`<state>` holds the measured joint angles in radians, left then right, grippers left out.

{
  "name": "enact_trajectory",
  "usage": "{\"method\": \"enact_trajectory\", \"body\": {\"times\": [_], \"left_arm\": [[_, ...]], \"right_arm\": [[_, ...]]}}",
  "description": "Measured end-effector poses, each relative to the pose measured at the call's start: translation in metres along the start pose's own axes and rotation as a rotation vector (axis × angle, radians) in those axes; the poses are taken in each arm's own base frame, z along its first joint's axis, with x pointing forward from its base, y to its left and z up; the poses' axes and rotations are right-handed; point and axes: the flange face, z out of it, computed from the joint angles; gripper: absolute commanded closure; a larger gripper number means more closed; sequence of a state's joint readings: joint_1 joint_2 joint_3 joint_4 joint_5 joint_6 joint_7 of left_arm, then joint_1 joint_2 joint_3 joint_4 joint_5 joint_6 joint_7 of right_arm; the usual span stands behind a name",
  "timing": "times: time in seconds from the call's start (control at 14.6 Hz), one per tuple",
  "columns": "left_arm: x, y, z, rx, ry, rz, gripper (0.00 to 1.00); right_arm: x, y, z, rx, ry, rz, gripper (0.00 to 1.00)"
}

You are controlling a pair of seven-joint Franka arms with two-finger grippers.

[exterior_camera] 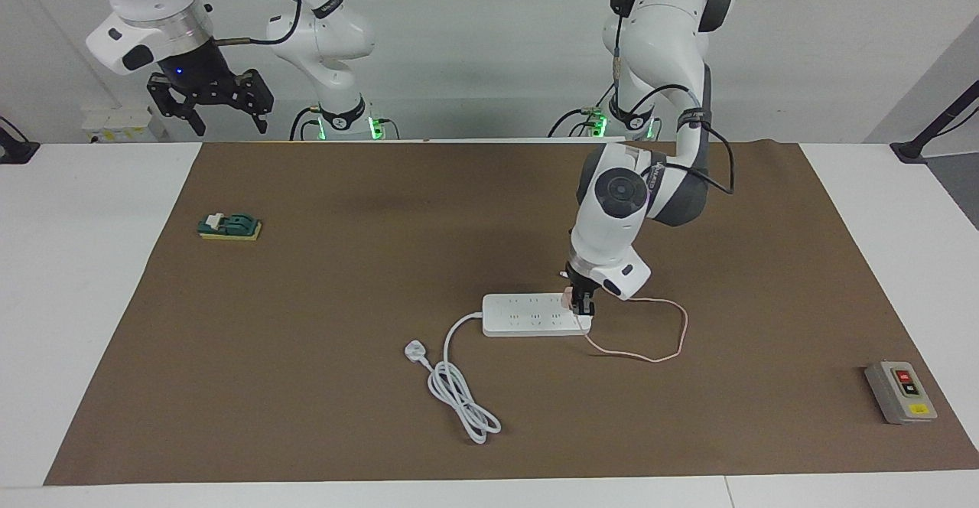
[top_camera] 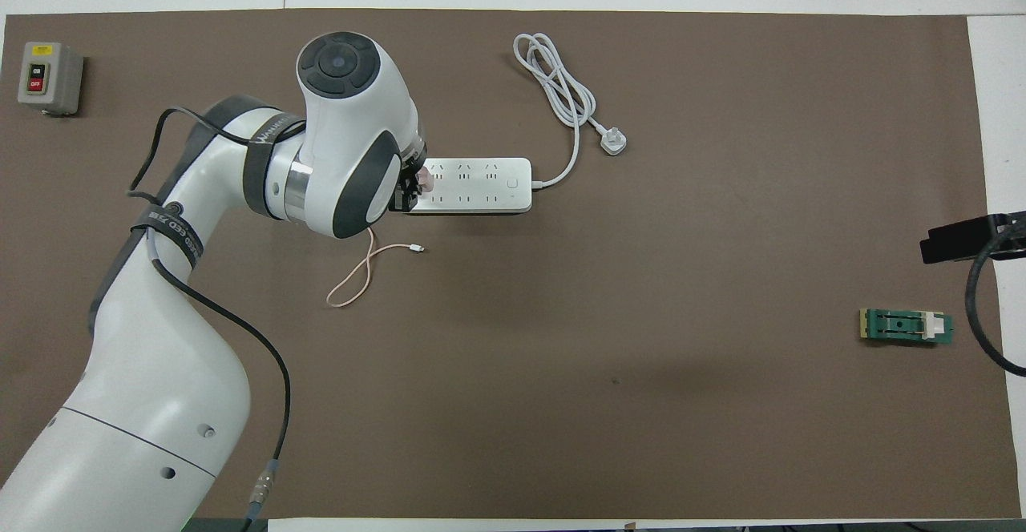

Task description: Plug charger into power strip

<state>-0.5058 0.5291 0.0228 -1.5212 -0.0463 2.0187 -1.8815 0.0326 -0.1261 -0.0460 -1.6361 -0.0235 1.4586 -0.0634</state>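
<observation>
The left gripper pinches the pale-pink charger between its fingers and holds it low over the power strip, above the sockets at the end toward the left arm's side of the table. Whether the charger's pins touch the strip cannot be told. From the overhead view the arm's wrist covers that end of the power strip, with only a sliver of the charger showing beside the left gripper.

The charger's thin pink cable trails from under the gripper in a loop across the brown mat, and its small connector lies on the mat nearer to the robots than the strip. The strip's thick white cord coils away from the gripper's end, ending in a white three-pin plug.

The right gripper waits raised with its fingers spread, over the table edge near a green and yellow block. A grey button box sits well apart.
</observation>
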Motion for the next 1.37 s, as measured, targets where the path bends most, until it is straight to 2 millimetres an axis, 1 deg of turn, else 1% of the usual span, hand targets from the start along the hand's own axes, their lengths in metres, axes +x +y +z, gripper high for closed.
{"method": "enact_trajectory", "body": {"times": [0.14,0.21,0.41,0.68,0.89,1.09,1.37], "left_arm": [[-0.007,-0.005,0.001,0.002,0.001,0.012,1.0],[-0.006,-0.007,0.002,0.006,0.003,0.012,1.0],[0.004,-0.008,0.003,0.016,0.01,-0.002,1.0],[0.022,-0.003,0.002,0.017,0.013,-0.017,1.0],[0.032,-0.002,0.002,0.02,0.013,-0.028,1.0],[0.035,-0.007,0.003,0.024,0.013,-0.032,1.0],[0.034,-0.012,0.004,0.028,0.012,-0.03,1.0]], "right_arm": [[0.0,0.0,0.0,0.0,0.0,0.0,0.0],[0.0,0.0,0.0,0.0,0.0,0.0,0.0],[0.0,0.0,0.0,0.0,0.0,0.0,0.0],[0.0,0.0,0.0,0.0,0.0,0.0,0.0],[0.0,0.0,0.0,0.0,0.0,0.0,0.0],[0.0,0.0,0.0,0.0,0.0,0.0,0.0],[0.0,0.0,0.0,0.0,0.0,0.0,0.0]]}}
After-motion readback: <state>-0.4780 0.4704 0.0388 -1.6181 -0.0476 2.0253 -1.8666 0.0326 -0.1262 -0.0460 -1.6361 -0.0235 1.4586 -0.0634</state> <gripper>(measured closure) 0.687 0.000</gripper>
